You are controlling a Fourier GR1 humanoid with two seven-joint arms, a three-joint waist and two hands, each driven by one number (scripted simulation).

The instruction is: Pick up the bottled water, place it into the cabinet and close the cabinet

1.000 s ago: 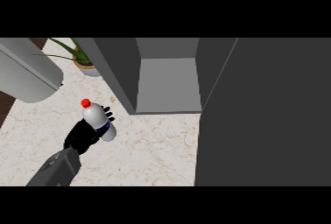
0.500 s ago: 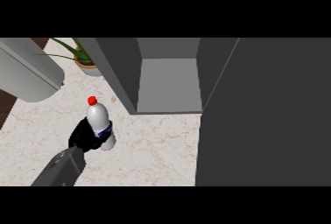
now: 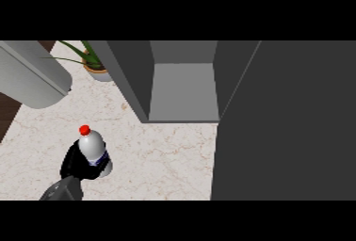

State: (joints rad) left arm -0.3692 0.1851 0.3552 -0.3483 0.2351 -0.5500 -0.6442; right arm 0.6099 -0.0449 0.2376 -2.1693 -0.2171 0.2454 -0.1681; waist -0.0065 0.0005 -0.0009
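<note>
The water bottle (image 3: 90,145) has a pale body, a red cap and a dark blue label. It stands roughly upright over the marble counter (image 3: 167,160) at the lower left. My left hand (image 3: 75,164) is curled round its lower part from the left and is shut on it. The hand's grey forearm (image 3: 61,190) enters from the bottom edge. The grey cabinet (image 3: 182,89) stands open at the top middle, up and right of the bottle, and its inside shows nothing. Its dark door (image 3: 285,122) is swung open and fills the right side. My right hand does not show.
A potted plant (image 3: 96,69) stands at the back left, close to the cabinet's left wall. A large grey cylinder (image 3: 31,75) lies across the upper left corner. The counter's left edge meets dark floor at the far left.
The bottle and my left hand have shifted down the view and a little left, away from the cabinet. The bottle stays in the hand. The cabinet door has not moved.
</note>
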